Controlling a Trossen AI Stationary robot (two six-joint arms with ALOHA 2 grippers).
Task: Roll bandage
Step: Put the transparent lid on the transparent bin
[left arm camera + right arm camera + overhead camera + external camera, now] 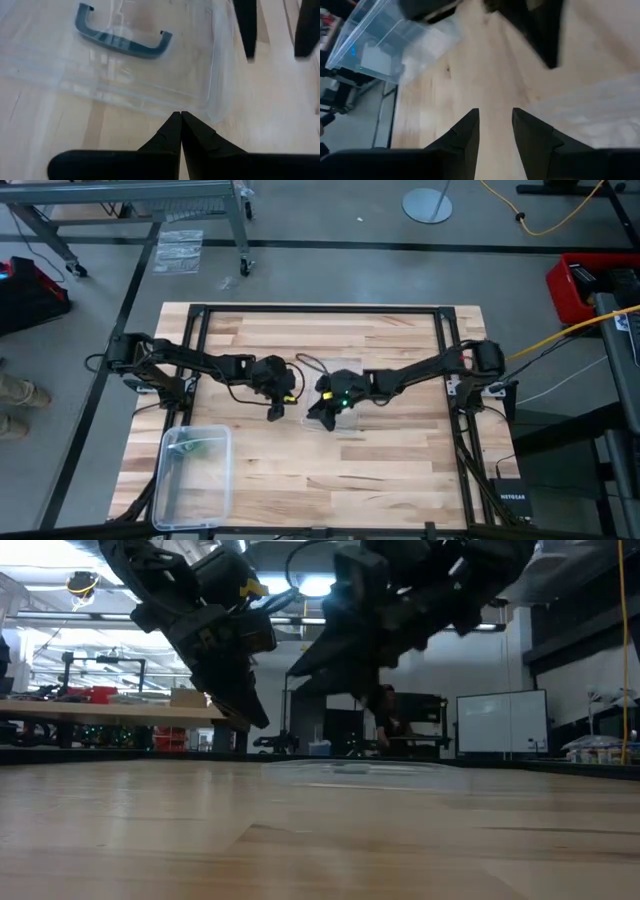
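A small green patch, the bandage as far as I can tell, shows inside the clear plastic box at the table's near left. My left gripper hangs shut above mid-table, its tips just short of the edge of a clear lid that lies flat on the wood. My right gripper is open over the same spot. Only bare wood shows between its fingers. Both grippers hang clear of the table in the low view, the left lower.
The clear lid has a dark grey handle and lies partly under my right gripper. The two grippers stand close together. A dark frame runs around the table top. Bare wood lies toward the near right.
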